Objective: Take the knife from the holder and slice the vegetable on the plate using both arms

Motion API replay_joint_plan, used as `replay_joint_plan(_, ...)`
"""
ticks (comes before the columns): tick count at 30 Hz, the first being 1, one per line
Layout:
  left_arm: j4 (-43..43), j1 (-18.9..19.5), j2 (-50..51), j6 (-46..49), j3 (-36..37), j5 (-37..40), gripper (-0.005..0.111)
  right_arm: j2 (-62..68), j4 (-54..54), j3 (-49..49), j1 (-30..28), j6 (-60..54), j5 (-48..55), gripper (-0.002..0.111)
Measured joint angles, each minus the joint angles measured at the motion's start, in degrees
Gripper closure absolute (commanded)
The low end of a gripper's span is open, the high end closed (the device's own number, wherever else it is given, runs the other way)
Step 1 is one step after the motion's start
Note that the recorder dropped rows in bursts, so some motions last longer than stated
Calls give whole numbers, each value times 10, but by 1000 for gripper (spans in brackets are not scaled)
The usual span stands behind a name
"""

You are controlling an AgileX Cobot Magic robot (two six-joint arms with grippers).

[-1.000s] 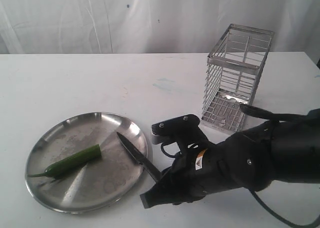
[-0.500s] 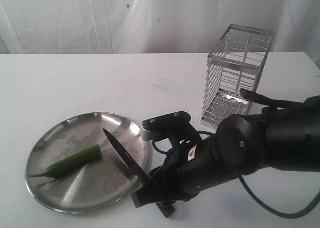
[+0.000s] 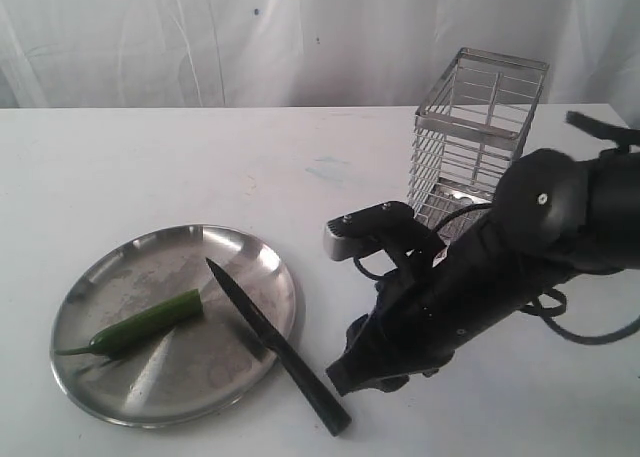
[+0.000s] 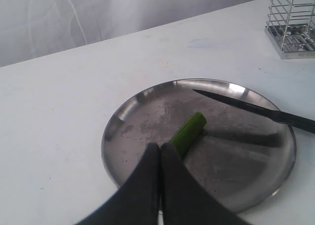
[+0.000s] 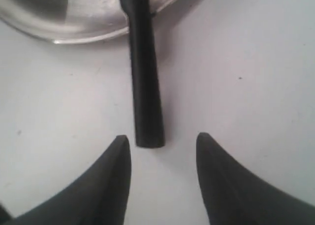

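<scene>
My right arm (image 3: 520,247) reached in from the holder's (image 3: 475,157) side, sloping down towards the table (image 3: 200,167), with my right gripper (image 5: 163,139) low over the bare surface. Its jaws stood apart and held nothing. The butt of the knife (image 3: 275,342) lay just ahead of the gap between them, not touching either finger. The knife lay tilted, its blade raised above the plate (image 3: 180,372) and its handle out over the rim onto the table. My left gripper (image 4: 160,151) was clenched tight on nothing, pointing over the plate at the vegetable (image 3: 150,322), which lay beside the blade tip; I could not tell whether it touched.
</scene>
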Motion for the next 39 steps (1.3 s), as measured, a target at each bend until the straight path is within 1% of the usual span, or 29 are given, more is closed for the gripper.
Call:
replay_joint_plan(1, 0, 0, 0, 0, 0, 0, 107, 0, 42, 0, -13, -48, 29, 68)
replay_joint_plan(2, 0, 0, 0, 0, 0, 0, 107, 0, 114, 0, -35, -120, 81, 68)
replay_joint_plan(4, 0, 0, 0, 0, 0, 0, 107, 0, 164, 0, -68, -181, 114, 68)
replay_joint_plan(5, 0, 0, 0, 0, 0, 0, 107, 4, 178, -1, -87, -210, 122, 68)
replay_joint_plan(7, 0, 0, 0, 0, 0, 0, 107, 13, 197, -2, -102, -234, 137, 68)
replay_joint_plan(10, 0, 0, 0, 0, 0, 0, 107, 44, 229, -10, -109, -274, 168, 68)
replay_joint_plan(13, 0, 0, 0, 0, 0, 0, 107, 94, 244, -35, -109, -297, 193, 68)
replay_joint_plan(17, 0, 0, 0, 0, 0, 0, 107, 131, 246, -57, -109, -303, 193, 67)
replay_joint_plan(22, 0, 0, 0, 0, 0, 0, 107, 168, 249, -81, -109, -318, 188, 55)
replay_joint_plan(39, 0, 0, 0, 0, 0, 0, 107, 224, 254, -115, -109, -359, 169, 55)
